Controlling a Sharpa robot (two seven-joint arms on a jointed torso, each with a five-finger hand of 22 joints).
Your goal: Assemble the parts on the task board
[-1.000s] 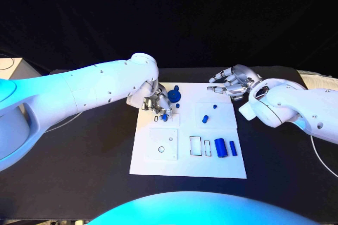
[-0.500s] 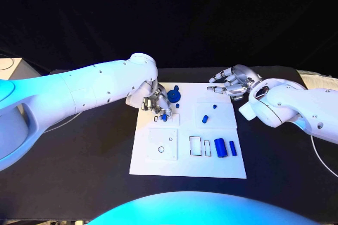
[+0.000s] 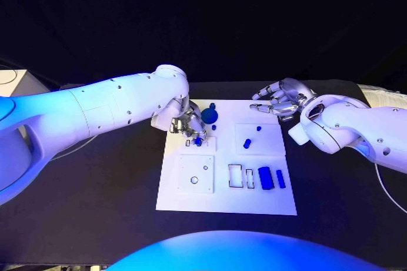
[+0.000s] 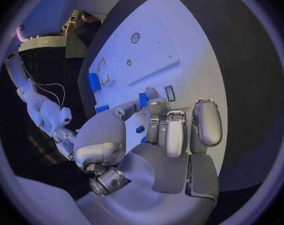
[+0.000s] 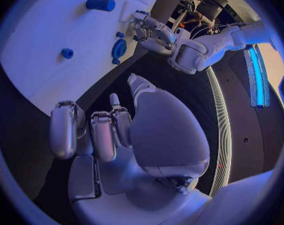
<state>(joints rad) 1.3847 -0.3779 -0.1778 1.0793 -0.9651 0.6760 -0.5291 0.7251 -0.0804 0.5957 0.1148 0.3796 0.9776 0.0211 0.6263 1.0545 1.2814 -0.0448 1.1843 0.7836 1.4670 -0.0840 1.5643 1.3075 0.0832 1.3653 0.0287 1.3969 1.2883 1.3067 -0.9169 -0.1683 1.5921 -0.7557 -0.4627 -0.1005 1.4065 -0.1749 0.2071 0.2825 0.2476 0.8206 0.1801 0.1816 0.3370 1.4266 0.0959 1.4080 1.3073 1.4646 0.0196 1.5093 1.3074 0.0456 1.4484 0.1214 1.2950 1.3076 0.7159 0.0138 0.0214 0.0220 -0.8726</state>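
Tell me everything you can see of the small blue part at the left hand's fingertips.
The small blue part is a short, smooth piece, plastic by the look, held upright at the tips of the left hand over the small raised white block at the task board's upper left, beside a narrow rectangular slot. Whether it is already seated in the block cannot be told.

left hand (image 3: 188, 125) crowds task board (image 3: 227, 203) far corner, near edge open
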